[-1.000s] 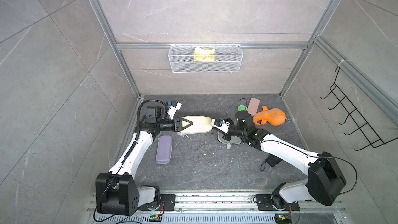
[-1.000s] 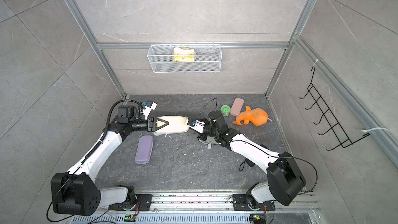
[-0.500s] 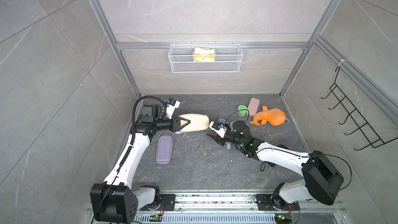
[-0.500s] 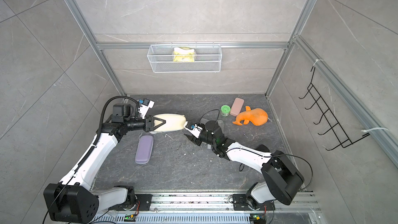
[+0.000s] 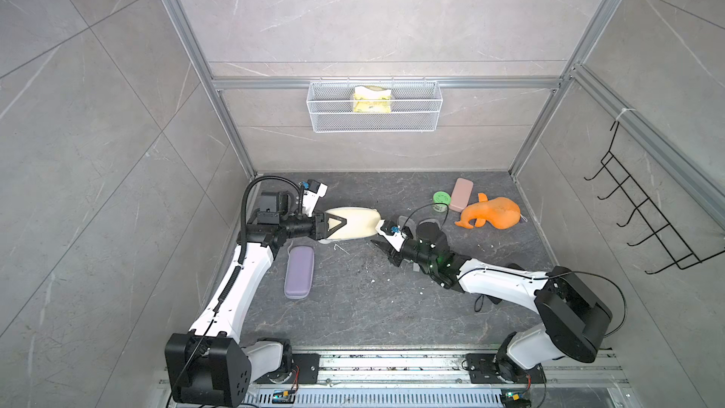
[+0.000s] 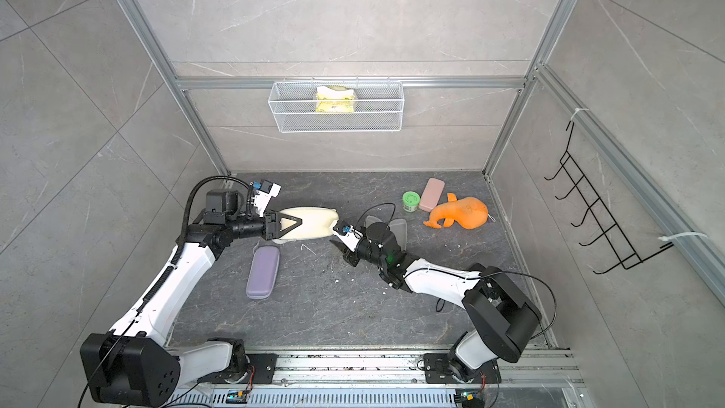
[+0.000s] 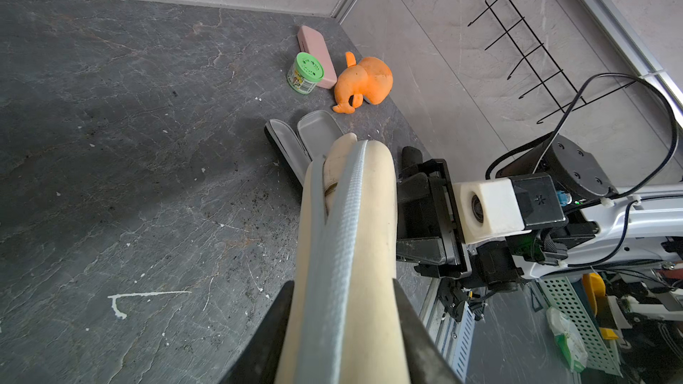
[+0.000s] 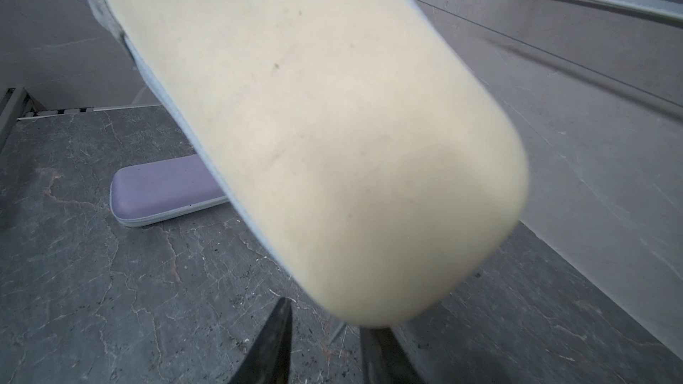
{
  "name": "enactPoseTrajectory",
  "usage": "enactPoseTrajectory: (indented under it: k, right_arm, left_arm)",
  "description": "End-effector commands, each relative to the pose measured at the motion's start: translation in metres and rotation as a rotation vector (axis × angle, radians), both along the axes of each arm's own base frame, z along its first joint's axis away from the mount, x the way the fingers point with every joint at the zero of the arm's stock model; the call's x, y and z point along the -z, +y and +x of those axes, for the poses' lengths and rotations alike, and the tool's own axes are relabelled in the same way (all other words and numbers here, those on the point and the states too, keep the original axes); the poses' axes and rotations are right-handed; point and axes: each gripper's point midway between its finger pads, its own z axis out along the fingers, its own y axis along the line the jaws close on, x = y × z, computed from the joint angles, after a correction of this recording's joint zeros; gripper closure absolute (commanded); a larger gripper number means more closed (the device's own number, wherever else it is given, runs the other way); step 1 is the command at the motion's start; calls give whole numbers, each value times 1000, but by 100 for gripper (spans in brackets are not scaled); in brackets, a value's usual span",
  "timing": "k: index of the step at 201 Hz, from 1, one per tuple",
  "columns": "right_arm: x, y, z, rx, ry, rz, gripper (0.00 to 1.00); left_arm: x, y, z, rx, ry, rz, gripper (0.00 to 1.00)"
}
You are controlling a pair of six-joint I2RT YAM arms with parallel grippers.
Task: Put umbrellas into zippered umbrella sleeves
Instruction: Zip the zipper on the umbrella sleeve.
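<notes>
— What colour is the raised one?
— The cream sleeve [image 5: 355, 223] is pale cream with faint dark specks. Its zipper band [image 7: 332, 253] is light grey.
— And the other two?
— The lilac sleeve [image 5: 299, 272] is plain lilac. The black sleeve [image 7: 318, 131] has a grey lining.
— The table [image 5: 372, 308]?
— Dark grey, veined like stone, with white flecks.
— Anything bright?
— An orange plush toy [image 5: 492, 213], a pink case [image 5: 461, 194], a green-lidded tub [image 5: 440, 198], and a yellow packet [image 5: 372, 99] in the white wire basket [image 5: 374, 123].
</notes>
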Motion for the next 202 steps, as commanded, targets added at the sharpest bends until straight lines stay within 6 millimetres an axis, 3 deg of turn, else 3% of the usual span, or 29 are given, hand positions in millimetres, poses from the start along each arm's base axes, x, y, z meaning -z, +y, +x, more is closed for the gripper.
enactPoseTrajectory:
  k: [1,44,97,141,176,202]
  right_arm:
    - [-29,7,5,13,-38,71,71]
    - [-33,8,10,29,-28,71,81]
    - [-27,2,15,59,-74,-9,100]
    - [-18,-25,45,138,-166,-185,100]
    - [-44,-39,75,179,-245,-200,100]
    - [-63,-30,83,144,-317,-217,100]
  left_arm:
    - [-23,-5,-4,42,-85,-47,100]
    - [-21,-5,-5,44,-79,-48,100]
    - [-19,-4,-8,48,-66,-33,100]
    - [-13,-4,-12,54,-14,-28,100]
    - [1,-8,-14,72,71,-42,100]
    - [14,-20,-21,113,114,-37,100]
